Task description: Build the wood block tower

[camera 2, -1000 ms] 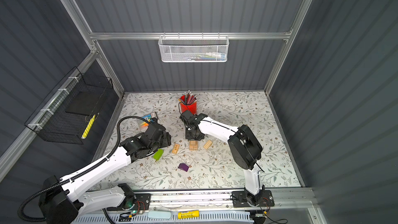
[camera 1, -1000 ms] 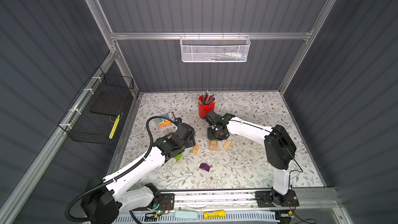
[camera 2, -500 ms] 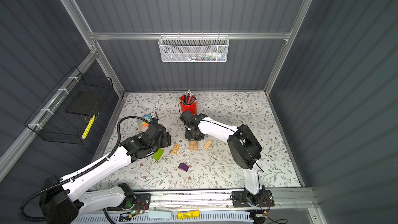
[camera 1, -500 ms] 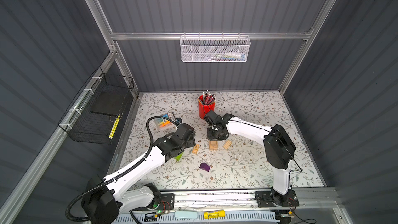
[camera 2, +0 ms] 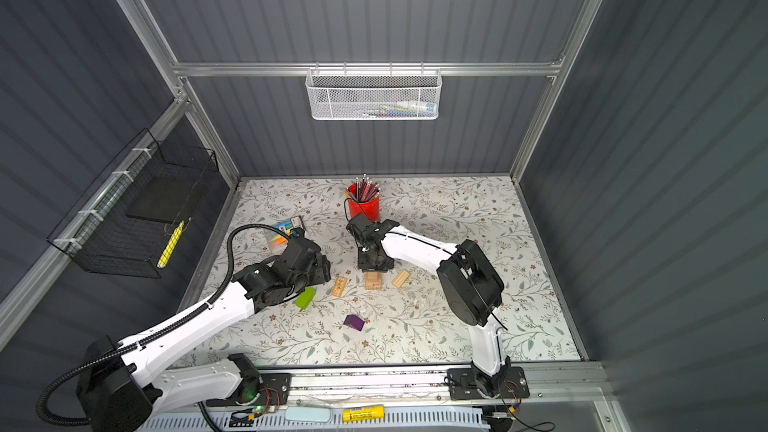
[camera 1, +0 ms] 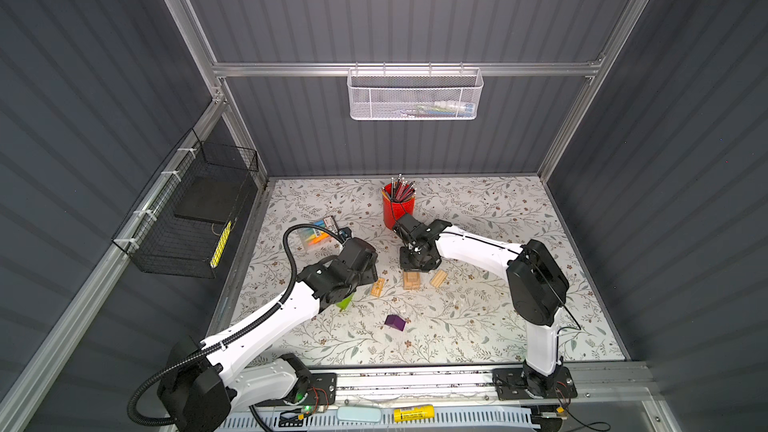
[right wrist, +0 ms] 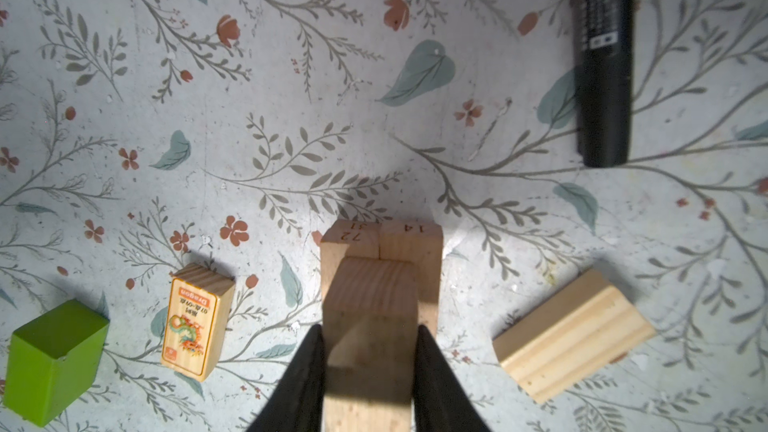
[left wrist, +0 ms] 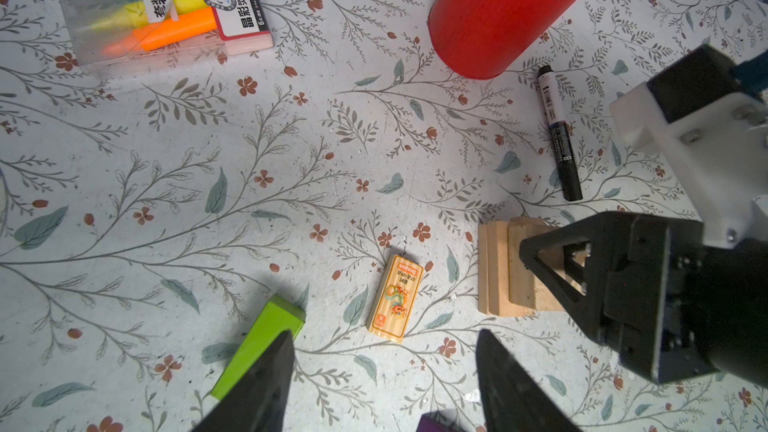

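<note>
- Two arms share a floral desk [right wrist: 249, 76]. The left end effector [left wrist: 384, 351] hovers with its fingers spread and nothing between them.
- A lime-green block [left wrist: 259, 347] lies just beside one of its fingers.
- A dragon-printed block [left wrist: 395, 299] lies just ahead of the gap between the fingers. Its long axis points roughly away from them.
- A purple block [camera 1: 395, 322] sits back toward the arm bases, between the two end effectors.
- The wood block tower [camera 1: 411, 280] is so far two pale blocks side by side. It stands directly under the right end effector [right wrist: 369, 328].
- That end effector pinches a tan block [right wrist: 370, 297] by its long sides. The block runs parallel to the pair below and sits over their seam. Whether it rests on them I cannot tell.
- A grooved tan block [right wrist: 573, 334] lies loose off to that end effector's right.
- The left arm looks nearer the dragon-printed block and lined up to descend on it.
</note>
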You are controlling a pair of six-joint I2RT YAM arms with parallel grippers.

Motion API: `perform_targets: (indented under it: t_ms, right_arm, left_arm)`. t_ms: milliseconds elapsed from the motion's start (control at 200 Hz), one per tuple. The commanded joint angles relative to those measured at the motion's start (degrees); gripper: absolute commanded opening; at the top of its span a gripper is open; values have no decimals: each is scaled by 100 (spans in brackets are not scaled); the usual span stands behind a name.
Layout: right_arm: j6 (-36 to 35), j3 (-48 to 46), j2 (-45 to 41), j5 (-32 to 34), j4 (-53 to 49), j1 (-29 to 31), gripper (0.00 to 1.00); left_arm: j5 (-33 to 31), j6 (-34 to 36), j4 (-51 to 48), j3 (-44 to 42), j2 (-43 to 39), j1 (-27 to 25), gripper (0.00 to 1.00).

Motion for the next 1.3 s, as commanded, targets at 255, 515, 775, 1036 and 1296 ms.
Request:
perform_targets:
  t_ms: [255,515,775,1036,1296]
  right_arm:
    - [61,101,-197,-95,-65,-23,51]
    - [-24,-425,-1091,-172,148,-23,67]
    - [-168,-1589,-2316,-155,625,-23,82]
    - [-269,-2693,-3193,-480,1567,3,98]
    - [-142,-3507,-3515,-679,2652,257,99]
  left_arm:
    - [-32,-13,-151,41,55,53,70]
    - [-1,129,-333,146,-37,51,72]
    - [0,458,-753,82,-146,60,77]
    - [151,675,-1015,-165,-153,70,83]
    - [400,539,-1077,-420,-40,241,90]
